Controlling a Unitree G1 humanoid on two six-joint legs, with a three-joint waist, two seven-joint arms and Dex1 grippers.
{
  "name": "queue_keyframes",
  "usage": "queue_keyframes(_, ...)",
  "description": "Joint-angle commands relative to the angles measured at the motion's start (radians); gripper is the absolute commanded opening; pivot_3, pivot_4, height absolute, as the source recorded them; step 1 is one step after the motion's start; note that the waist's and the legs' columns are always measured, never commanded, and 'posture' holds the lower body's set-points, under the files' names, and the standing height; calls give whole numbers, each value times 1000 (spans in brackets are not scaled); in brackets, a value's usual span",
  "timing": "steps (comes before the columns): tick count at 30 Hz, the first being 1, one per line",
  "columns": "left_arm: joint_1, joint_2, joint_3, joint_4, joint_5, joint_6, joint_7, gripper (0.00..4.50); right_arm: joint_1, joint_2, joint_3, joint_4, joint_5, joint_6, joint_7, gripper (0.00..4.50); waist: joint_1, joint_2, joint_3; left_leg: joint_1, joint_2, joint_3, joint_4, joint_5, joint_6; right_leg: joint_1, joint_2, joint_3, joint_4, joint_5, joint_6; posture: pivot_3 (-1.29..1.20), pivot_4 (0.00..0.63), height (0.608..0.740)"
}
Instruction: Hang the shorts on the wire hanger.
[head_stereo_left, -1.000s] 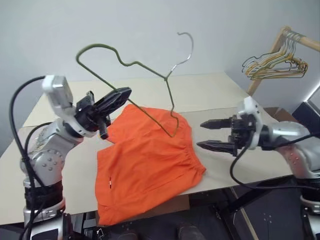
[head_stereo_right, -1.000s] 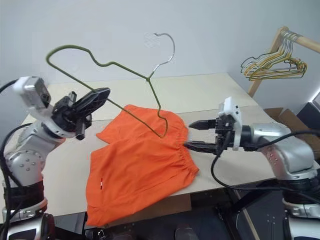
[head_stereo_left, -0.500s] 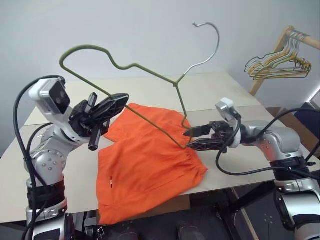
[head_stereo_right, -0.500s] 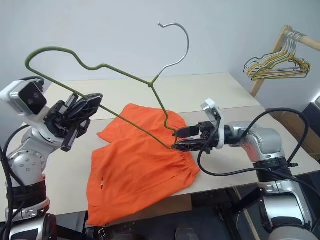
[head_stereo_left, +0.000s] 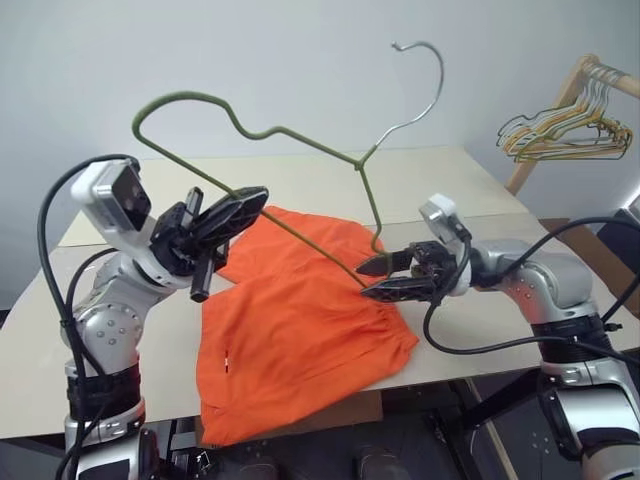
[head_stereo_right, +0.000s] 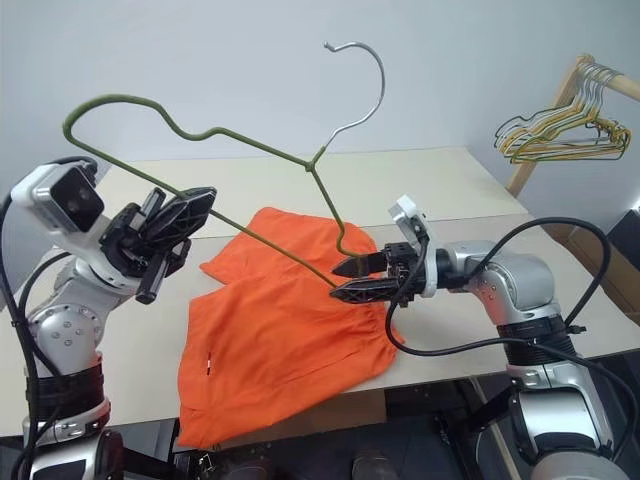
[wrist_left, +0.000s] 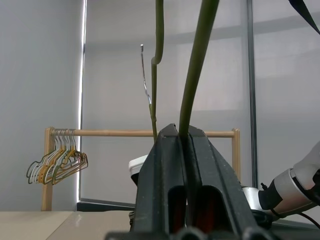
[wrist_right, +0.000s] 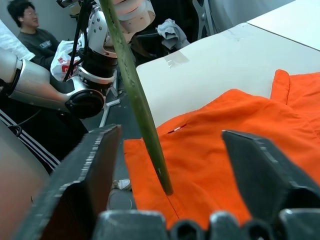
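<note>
The orange shorts (head_stereo_left: 300, 340) lie spread flat on the table, waistband toward my right arm. Above them the wire hanger (head_stereo_left: 310, 143) is tilted in the air, hook up. My left gripper (head_stereo_left: 250, 197) is shut on the hanger's long straight bar, and the left wrist view shows the wire hanger (wrist_left: 192, 85) pinched between that gripper's (wrist_left: 181, 131) fingers. My right gripper (head_stereo_left: 363, 281) is level well above the waistband. Its jaws are apart, with the hanger's lower corner between them. In the right wrist view the wire hanger (wrist_right: 135, 95) runs down between the gripper's (wrist_right: 170, 132) fingers, over the shorts (wrist_right: 240, 125).
A wooden rack with a bunch of wire hangers (head_stereo_left: 565, 135) stands at the back right, beyond the table (head_stereo_left: 450, 180). The shorts' lower hem reaches the table's front edge. A seated person (wrist_right: 30, 30) is in the right wrist view, off to the side.
My right gripper has moved left from beside the shorts to the hanger's lower corner, and its jaws have narrowed around the wire. The left gripper has kept its hold.
</note>
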Motion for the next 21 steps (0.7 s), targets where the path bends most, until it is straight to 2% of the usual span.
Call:
queue_keyframes(1,-19,-3,-7,-17,7,-26,-3,0,-36,-1,-27,-29,23,16,7,2255,0,0,0,0,0,0,0,0,0,0,0,0,0,0,0,-38,0,740)
queue_keyframes(7,-19,-5,-24,5,40,-45,-7,0,-32,-4,-34,-28,13,9,-2,215,-1,0,0,0,0,0,0,0,0,0,0,0,0,0,0,-45,0,740)
queue_keyframes(8,-17,-5,-27,12,44,-44,-5,0,-30,-3,-37,-29,13,7,-2,7,-1,0,0,0,0,0,0,0,0,0,0,0,0,0,0,-47,0,740)
queue_keyframes(11,-13,5,-43,47,56,-18,7,687,-25,2,-49,-36,19,8,-5,0,-3,0,0,0,0,0,0,0,0,0,1,0,0,0,0,-50,0,740)
queue_keyframes(13,-6,20,-74,70,118,-18,24,1332,-19,2,-62,-47,32,12,-9,0,-4,0,0,0,0,0,0,0,0,0,0,0,0,0,0,-57,0,740)
queue_keyframes(16,13,55,-147,107,232,-12,38,2298,-8,6,-111,-58,82,47,-43,0,-4,0,0,0,0,1,0,0,0,0,0,0,0,0,0,-67,0,740)
queue_keyframes(21,105,144,-303,129,457,-100,-51,3861,40,-42,-212,-83,172,191,-137,0,-9,0,0,0,0,2,-1,0,0,-1,1,0,-1,0,0,-73,0,740)
